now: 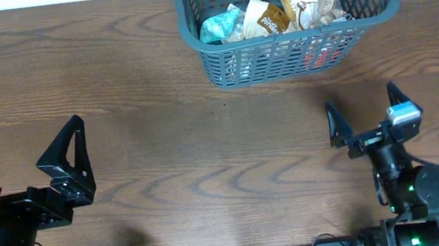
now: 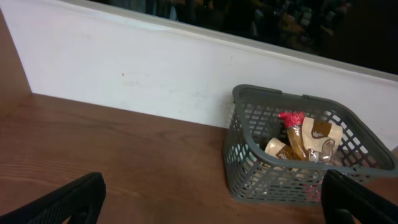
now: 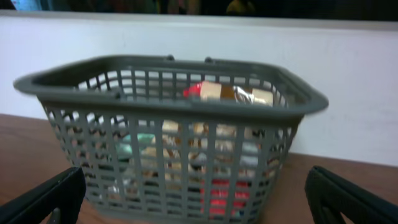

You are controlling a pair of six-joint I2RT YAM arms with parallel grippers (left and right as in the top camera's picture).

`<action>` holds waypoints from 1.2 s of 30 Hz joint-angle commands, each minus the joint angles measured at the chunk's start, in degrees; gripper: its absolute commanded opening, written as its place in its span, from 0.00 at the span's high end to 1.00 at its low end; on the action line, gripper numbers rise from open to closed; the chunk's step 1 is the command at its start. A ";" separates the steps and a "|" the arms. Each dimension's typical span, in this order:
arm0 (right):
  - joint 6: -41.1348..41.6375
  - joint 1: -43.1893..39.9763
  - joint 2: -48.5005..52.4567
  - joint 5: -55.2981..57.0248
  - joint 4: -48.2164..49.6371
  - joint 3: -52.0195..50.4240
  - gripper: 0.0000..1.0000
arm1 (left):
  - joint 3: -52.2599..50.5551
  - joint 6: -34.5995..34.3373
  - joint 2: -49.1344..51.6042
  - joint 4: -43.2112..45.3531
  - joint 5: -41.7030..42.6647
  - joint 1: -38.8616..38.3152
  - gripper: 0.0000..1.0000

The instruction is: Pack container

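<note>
The container (image 1: 221,66) is a dark grey-blue lattice basket at the far middle-right of the table. It holds several snack packets: tan ones (image 1: 267,18), a teal one (image 1: 218,27) and a red one low at the front. It also shows in the left wrist view (image 2: 249,163) and fills the right wrist view (image 3: 186,109). My left gripper (image 1: 63,163) is open and empty at the near left, far from the basket. My right gripper (image 1: 362,112) is open and empty, just in front of the basket's near wall.
A white wall (image 2: 155,74) runs along the table's far edge behind the basket. The brown wooden table (image 1: 206,150) lies between the two arms. The arm bases sit at the near edge.
</note>
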 commanded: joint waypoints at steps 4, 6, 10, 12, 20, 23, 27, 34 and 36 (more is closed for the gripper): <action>-1.40 0.35 -8.57 2.16 0.31 -7.39 0.02 | -0.15 0.31 0.20 0.02 -0.74 0.04 0.01; -1.42 0.35 -11.13 2.14 0.31 -9.14 0.01 | -0.15 0.31 0.20 0.02 -0.74 0.04 0.01; -1.42 0.35 -15.26 2.14 0.26 -11.47 0.01 | -0.15 0.31 0.20 0.00 -0.74 0.04 0.01; -1.42 0.35 -16.57 2.16 0.22 -12.15 0.01 | -0.15 0.31 0.20 0.02 -0.72 0.04 0.01; -0.90 0.35 -19.30 2.14 -0.07 -14.78 0.01 | -0.15 0.31 0.20 0.02 -0.72 0.04 0.02; 0.33 0.35 -19.30 2.16 -0.13 -15.56 0.01 | -0.15 0.31 0.20 0.02 -0.72 0.04 0.01; 0.31 0.35 -19.30 2.29 -0.11 -16.61 0.01 | -0.15 0.31 0.20 0.02 -0.72 0.04 0.01; 5.03 0.42 -19.30 8.41 -2.82 -18.64 0.01 | -0.15 0.31 0.22 0.02 -0.74 0.04 0.01; 5.01 0.42 -19.30 9.33 -3.28 -18.64 0.01 | -0.15 0.31 0.22 0.02 -0.74 0.04 0.01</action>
